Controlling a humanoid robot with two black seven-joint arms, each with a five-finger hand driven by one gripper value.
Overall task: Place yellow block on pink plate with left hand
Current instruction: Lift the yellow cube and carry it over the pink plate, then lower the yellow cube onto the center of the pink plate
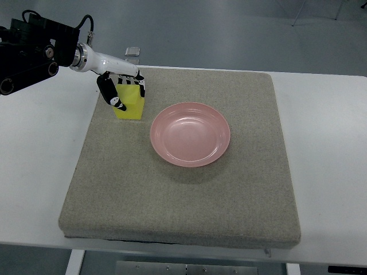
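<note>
The yellow block (129, 104) stands on the far left part of a grey mat (183, 189), just left of the pink plate (190, 134) and apart from it. The left hand (121, 89) is over the block, its fingers (112, 94) curled around the top and sides, apparently holding it; whether the block is lifted cannot be told. The block looks stiff, light and smooth-sided, so a grip across two opposite faces should suit it, with firm pressure against slipping. The mat looks coarse and slightly soft, and lies on a white table (327, 143). Beyond the table is a plain grey floor (229, 28). The plate is empty, shallow and glossy.
</note>
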